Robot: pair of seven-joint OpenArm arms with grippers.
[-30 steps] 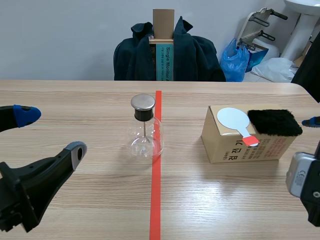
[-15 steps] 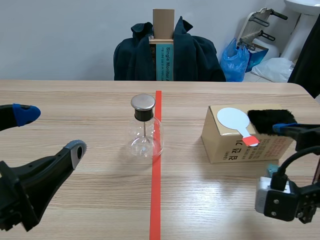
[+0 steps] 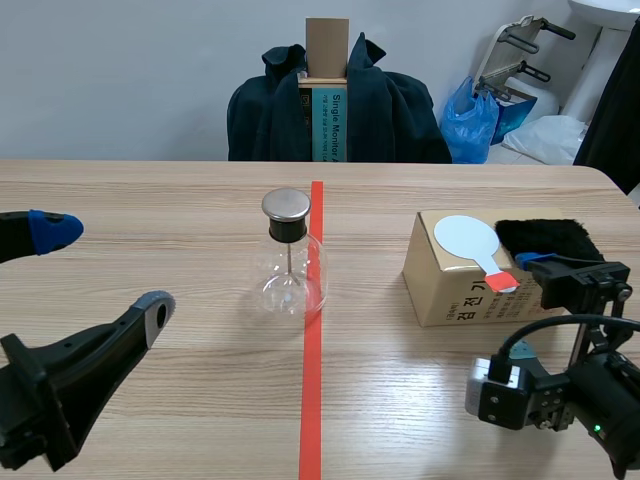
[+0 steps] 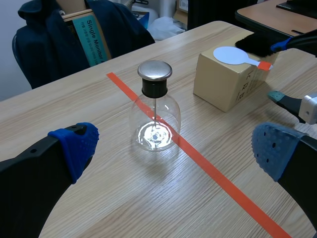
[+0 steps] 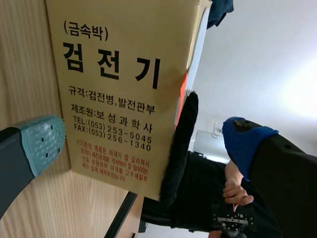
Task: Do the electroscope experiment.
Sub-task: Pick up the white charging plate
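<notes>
Right gripper (image 5: 143, 143) (fingers apart) faces box (image 5: 114, 59) reading "검전기".

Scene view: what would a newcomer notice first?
The glass electroscope flask with its metal cap stands mid-table beside the red tape line. To its right a cardboard box carries a white round paddle and a black fur pad on top. The right gripper, fingers open, sits turned sideways at the box's near side; the left gripper hangs open at the near left.
</notes>
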